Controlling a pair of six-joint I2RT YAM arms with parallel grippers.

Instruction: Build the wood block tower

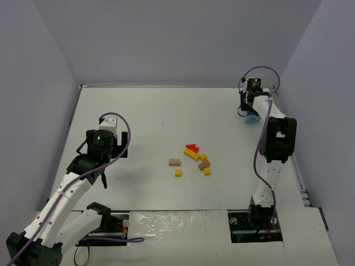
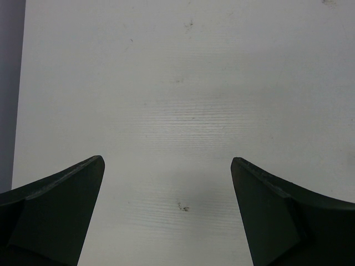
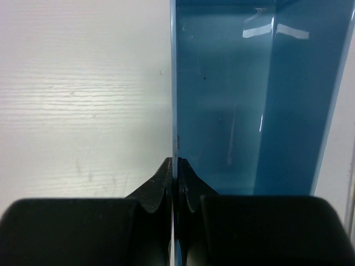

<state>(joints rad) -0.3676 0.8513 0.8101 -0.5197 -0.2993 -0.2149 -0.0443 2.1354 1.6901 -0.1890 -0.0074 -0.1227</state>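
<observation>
The wood blocks lie loose on the table's middle: a red wedge (image 1: 192,148), a long yellow piece (image 1: 191,154), small yellow pieces (image 1: 178,173), a tan cuboid (image 1: 175,162) and another tan block (image 1: 204,164). No stack stands. My left gripper (image 1: 95,173) is open and empty over bare table (image 2: 172,166), left of the blocks. My right gripper (image 1: 249,111) is at the far right, shut on the wall of a light-blue box (image 3: 255,100), which also shows in the top view (image 1: 252,117). The fingers (image 3: 164,180) pinch its left wall.
Grey walls enclose the table on the left, back and right. The right arm's column (image 1: 275,144) stands right of the blocks. The arm bases and cables sit at the near edge.
</observation>
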